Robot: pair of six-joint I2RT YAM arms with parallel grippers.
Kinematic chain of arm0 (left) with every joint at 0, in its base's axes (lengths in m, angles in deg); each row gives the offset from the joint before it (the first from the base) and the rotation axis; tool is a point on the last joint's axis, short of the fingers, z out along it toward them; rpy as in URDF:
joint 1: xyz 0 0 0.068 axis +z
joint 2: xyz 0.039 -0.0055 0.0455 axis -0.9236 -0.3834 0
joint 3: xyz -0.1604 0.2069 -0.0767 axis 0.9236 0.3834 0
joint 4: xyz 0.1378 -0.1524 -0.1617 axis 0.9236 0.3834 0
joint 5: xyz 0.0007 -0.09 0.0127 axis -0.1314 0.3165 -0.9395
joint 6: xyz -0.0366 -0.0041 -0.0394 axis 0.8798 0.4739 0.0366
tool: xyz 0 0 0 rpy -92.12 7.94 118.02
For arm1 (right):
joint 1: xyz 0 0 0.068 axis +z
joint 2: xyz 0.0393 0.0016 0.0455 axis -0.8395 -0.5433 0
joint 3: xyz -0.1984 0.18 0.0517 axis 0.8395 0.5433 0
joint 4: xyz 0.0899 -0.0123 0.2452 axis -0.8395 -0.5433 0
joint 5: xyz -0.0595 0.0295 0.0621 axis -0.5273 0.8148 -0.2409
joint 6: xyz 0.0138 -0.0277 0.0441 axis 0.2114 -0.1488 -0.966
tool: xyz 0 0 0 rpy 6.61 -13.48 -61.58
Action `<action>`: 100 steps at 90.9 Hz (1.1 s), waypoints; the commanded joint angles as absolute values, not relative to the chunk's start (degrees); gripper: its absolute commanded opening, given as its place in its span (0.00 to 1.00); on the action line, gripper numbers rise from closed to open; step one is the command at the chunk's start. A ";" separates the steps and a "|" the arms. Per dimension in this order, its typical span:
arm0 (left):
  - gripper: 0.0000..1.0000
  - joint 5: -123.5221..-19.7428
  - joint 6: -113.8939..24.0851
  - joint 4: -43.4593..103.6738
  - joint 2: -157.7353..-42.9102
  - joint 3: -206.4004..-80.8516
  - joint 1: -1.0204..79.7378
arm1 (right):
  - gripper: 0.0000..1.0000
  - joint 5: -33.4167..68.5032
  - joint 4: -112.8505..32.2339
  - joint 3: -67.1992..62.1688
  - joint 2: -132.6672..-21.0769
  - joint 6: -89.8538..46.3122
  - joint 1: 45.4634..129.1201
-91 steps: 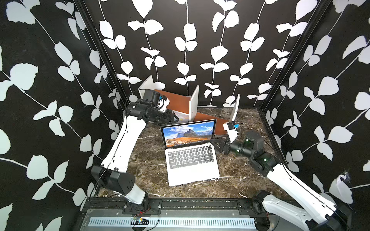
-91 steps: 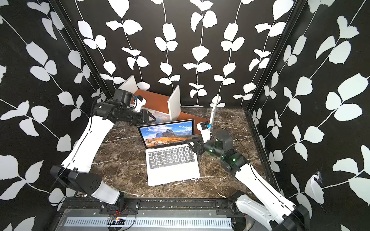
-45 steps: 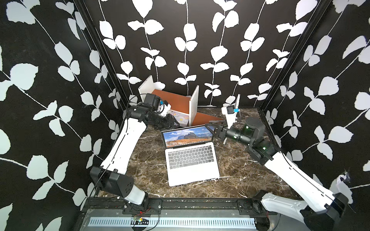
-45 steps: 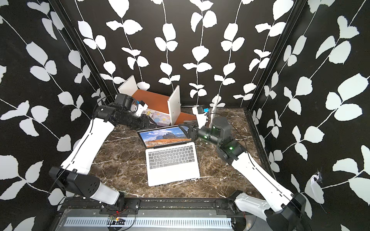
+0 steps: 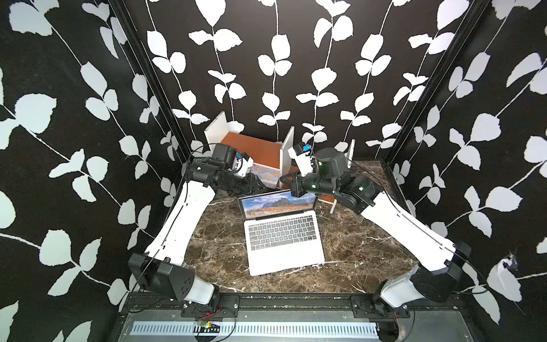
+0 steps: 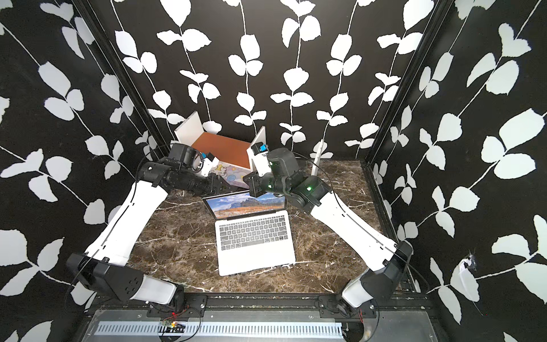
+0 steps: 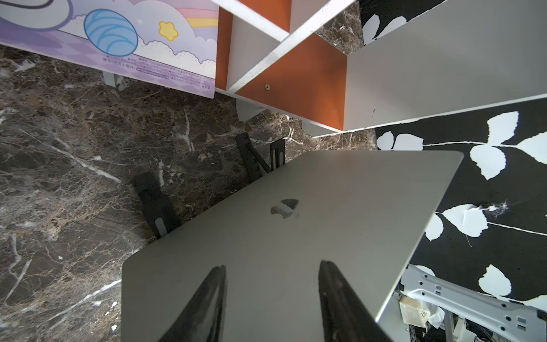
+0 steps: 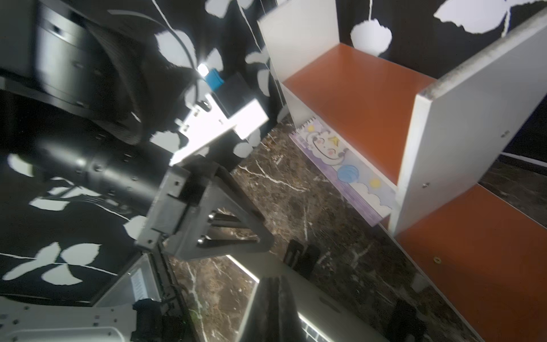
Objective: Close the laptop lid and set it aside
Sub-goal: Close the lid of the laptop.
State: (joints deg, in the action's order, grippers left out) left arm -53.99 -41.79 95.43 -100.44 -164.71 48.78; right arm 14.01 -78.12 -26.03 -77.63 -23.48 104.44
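The silver laptop [image 5: 282, 237] [image 6: 254, 237] stands open on the marble table, its keyboard facing the front. Its lid [image 5: 278, 204] [image 6: 247, 204] leans forward and shows the mountain picture. In the left wrist view the lid's plain back [image 7: 296, 237] carries the dark logo. My left gripper [image 5: 257, 188] [image 7: 272, 268] is behind the lid's left part, open, with both fingers along its back. My right gripper [image 5: 291, 191] [image 8: 273, 278] is shut with nothing between its fingers, and its tips lie over the lid's top edge [image 8: 319, 296].
A white and orange shelf [image 5: 251, 148] [image 7: 296, 77] stands against the back wall, and a pastel cartoon notebook [image 5: 268, 177] [image 8: 349, 174] leans on it. Black stand legs [image 7: 154, 204] stick out from under the laptop's rear. Both arms meet closely behind the lid.
My right arm rose from beside the laptop's right edge to the lid's top edge, and its gripper shut. The lid has tipped forward. My left gripper came in behind it.
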 commanded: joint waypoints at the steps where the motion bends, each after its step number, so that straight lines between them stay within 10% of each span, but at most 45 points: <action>1: 0.48 -51.60 -41.53 96.76 -98.50 -162.93 47.85 | 0.02 8.65 -87.06 -30.72 -79.44 -21.30 105.80; 100: 0.49 -47.04 -41.31 85.73 -90.92 -152.81 47.60 | 0.00 18.89 -93.85 -14.37 -74.30 -25.04 106.04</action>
